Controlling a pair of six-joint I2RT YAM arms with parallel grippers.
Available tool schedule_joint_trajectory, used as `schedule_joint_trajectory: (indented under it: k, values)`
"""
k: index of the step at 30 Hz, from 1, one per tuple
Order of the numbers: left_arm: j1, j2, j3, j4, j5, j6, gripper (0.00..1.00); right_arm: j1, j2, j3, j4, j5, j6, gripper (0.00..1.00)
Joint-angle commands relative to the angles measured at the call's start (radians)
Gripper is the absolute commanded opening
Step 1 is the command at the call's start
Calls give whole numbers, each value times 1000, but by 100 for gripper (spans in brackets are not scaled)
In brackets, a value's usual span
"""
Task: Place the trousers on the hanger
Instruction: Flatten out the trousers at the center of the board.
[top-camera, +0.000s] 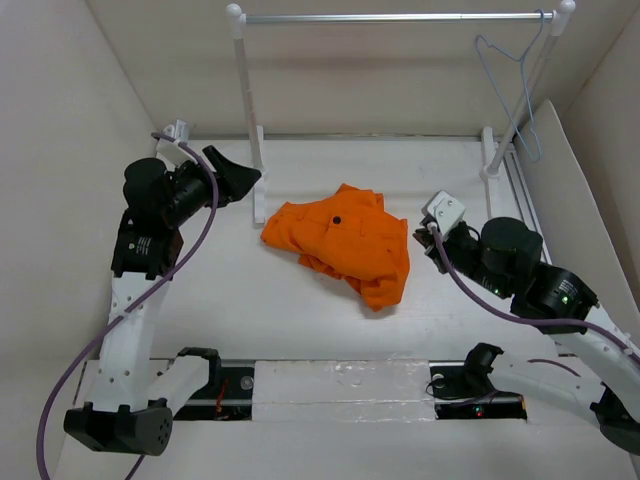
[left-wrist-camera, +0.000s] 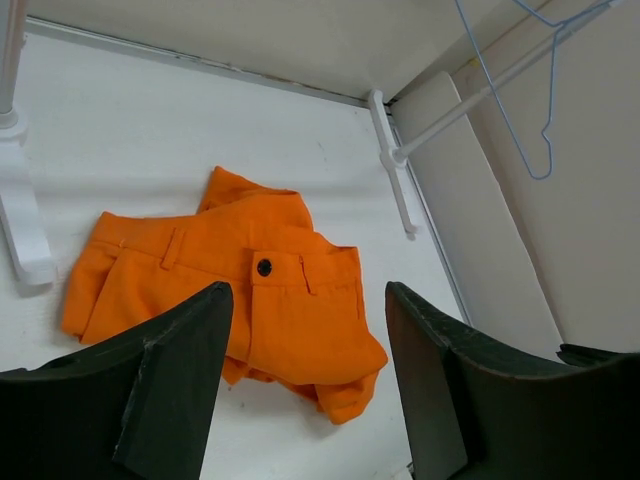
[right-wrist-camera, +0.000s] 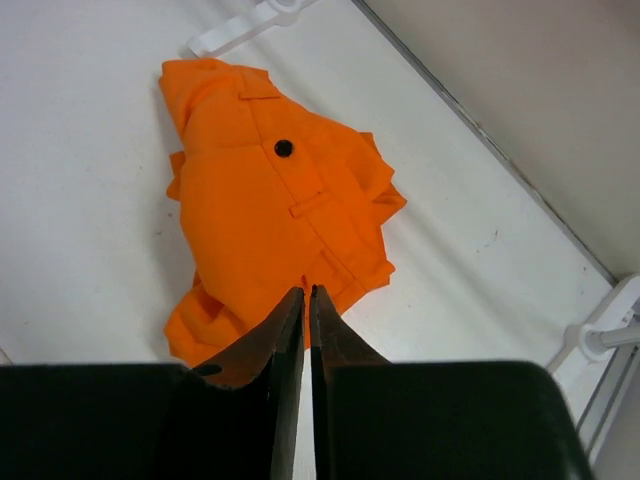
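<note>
While off hanger (left-wrist-camera: 551, 110), trousers (top-camera: 340, 240) near rail (top-camera: 400, 17)

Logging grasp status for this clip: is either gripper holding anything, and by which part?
Left gripper open, holding nothing. Right gripper shut above the table, clear of the trousers, holding nothing.

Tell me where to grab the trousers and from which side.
Grip the waistband beside the button, coming straight down from above. The trousers lie crumpled flat on the table, with the waistband uppermost and uncovered. Its doubled edge probably gives more to pinch than the rumpled cloth elsewhere.
</note>
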Motion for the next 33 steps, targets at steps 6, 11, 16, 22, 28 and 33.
schedule_joint_trajectory:
  k: [6,11,16,22,28,33]
  values:
    - [5,0,-16,0,-30,36,54,5,10,45,4,8,-9,52]
    - [5,0,-62,-65,-121,55,42,5,33,41,-1,-2,-13,0]
    - [5,13,-148,-145,-218,47,0,5,102,-13,22,-58,-19,0]
    - [-50,37,-326,-55,-242,-28,26,5,217,-79,137,-115,-14,61]
    - [-50,137,-476,76,-241,-138,58,-56,477,-55,366,-277,-69,81]
    - [-50,90,-504,121,-268,-184,57,-65,776,129,353,-327,-124,81]
